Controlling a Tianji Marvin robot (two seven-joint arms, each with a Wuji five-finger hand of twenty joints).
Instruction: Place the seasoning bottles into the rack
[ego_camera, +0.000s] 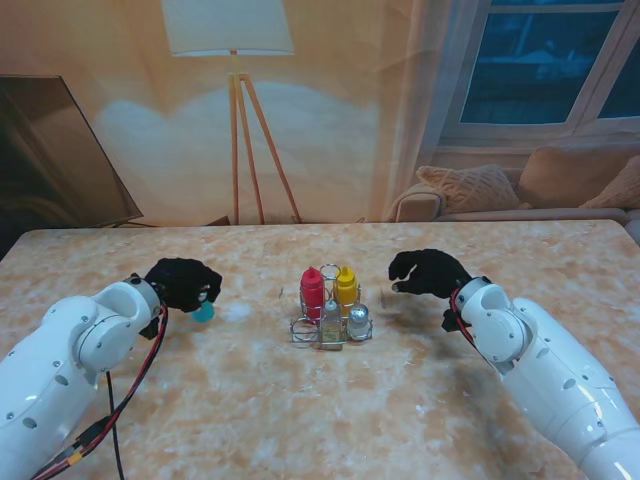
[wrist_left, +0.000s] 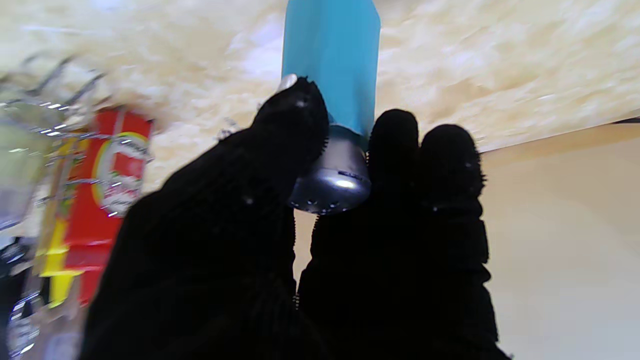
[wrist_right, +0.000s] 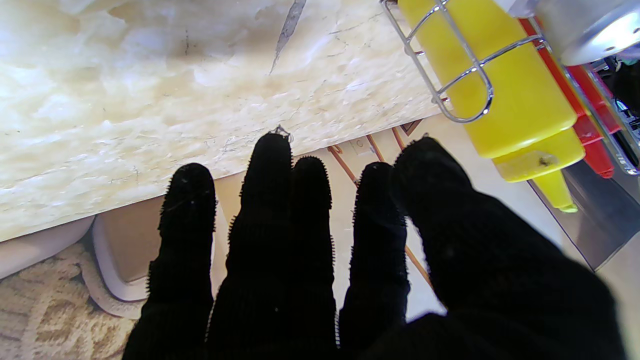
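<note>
A wire rack (ego_camera: 331, 328) stands mid-table holding a red bottle (ego_camera: 312, 291), a yellow bottle (ego_camera: 346, 287) and a silver-capped shaker (ego_camera: 359, 320). To its left my left hand (ego_camera: 183, 283) is shut on a blue shaker (ego_camera: 204, 312) with a silver cap; the left wrist view shows the blue shaker (wrist_left: 330, 65) pinched at the cap between my black fingers (wrist_left: 295, 125), its base toward the table. My right hand (ego_camera: 428, 272) hovers open to the right of the rack, holding nothing. In the right wrist view its fingers (wrist_right: 270, 200) are spread, with the yellow bottle (wrist_right: 520, 100) beside them.
The marble table (ego_camera: 330, 410) reaches to its far edge. Behind it stand a floor lamp (ego_camera: 240, 120), a dark screen (ego_camera: 55, 150) on the left and a sofa with cushions (ego_camera: 520, 185) on the right.
</note>
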